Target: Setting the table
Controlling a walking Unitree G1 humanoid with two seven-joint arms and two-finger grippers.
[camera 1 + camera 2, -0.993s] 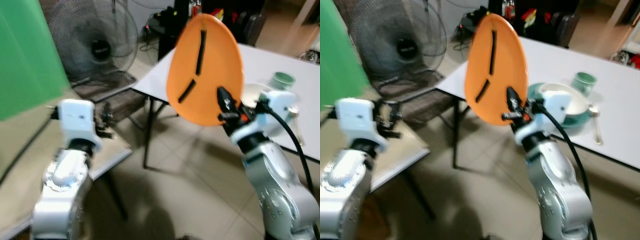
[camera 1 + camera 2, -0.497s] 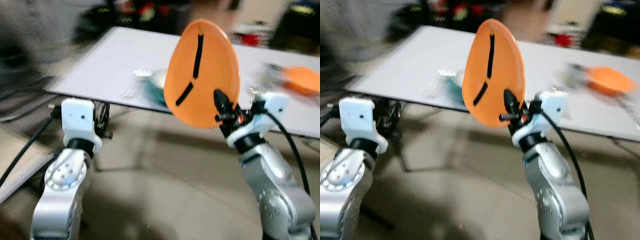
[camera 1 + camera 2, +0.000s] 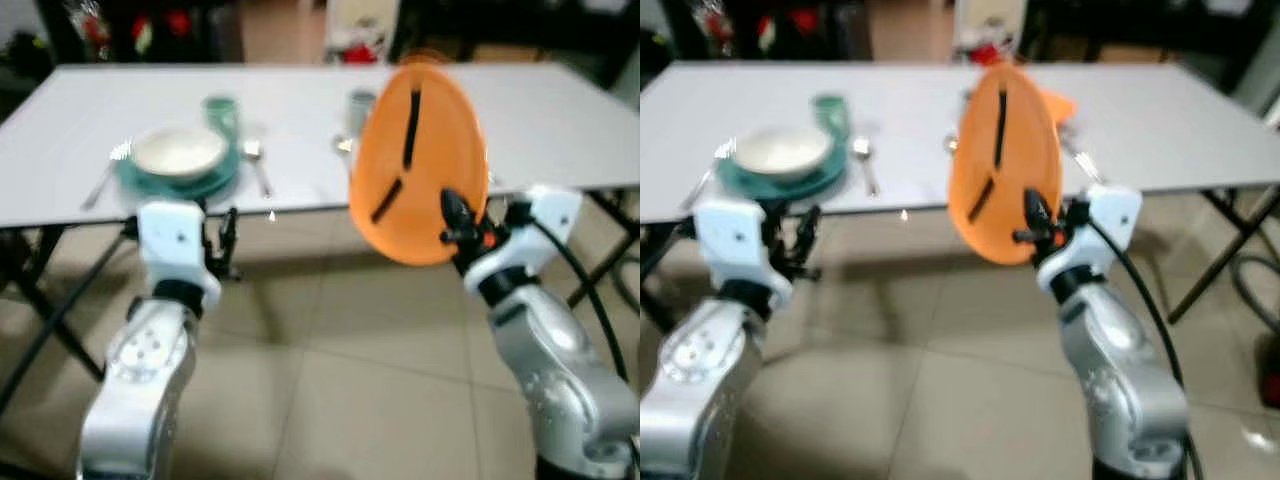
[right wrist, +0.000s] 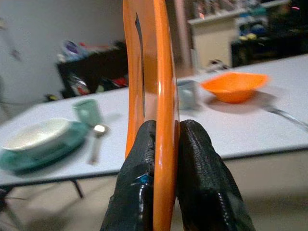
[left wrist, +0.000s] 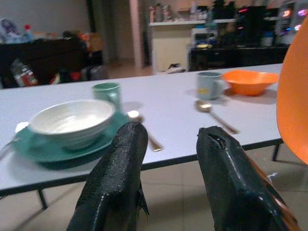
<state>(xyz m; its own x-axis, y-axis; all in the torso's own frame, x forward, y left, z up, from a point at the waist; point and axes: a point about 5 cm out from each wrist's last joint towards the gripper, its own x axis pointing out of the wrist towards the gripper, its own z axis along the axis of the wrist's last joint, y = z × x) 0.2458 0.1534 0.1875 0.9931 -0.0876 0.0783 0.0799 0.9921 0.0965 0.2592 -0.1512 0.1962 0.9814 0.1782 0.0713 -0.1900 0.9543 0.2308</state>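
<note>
Holding the orange plate [image 3: 418, 165] upright by its lower rim, my right gripper [image 4: 163, 144] has both black fingers pressed against the two faces of the plate, so the whole disc stands on edge above my wrist, short of the white tabletop [image 3: 300, 110] and not yet over it; my left gripper [image 5: 168, 159] is held level, above tabletop height, in front of the near table edge with its fingers spread and nothing between them.

Risks as I judge them: the pinch sits at one small spot on the rim, so the tall plate can pivot or slip out if I jolt while stepping closer; a drop here would land on the tiled floor [image 3: 350, 380], not the tabletop. The place setting on my left is already laid, a white bowl [image 3: 178, 153] on a teal plate [image 3: 180, 180] with a green cup [image 3: 220, 112] behind and a spoon [image 3: 256, 165] beside; swinging the plate down carelessly could knock the grey mug [image 5: 210, 85] or the orange bowl [image 5: 249, 81] that stand further along. Tilting it flat too early would strike the table edge; I would need to clear that edge first.
</note>
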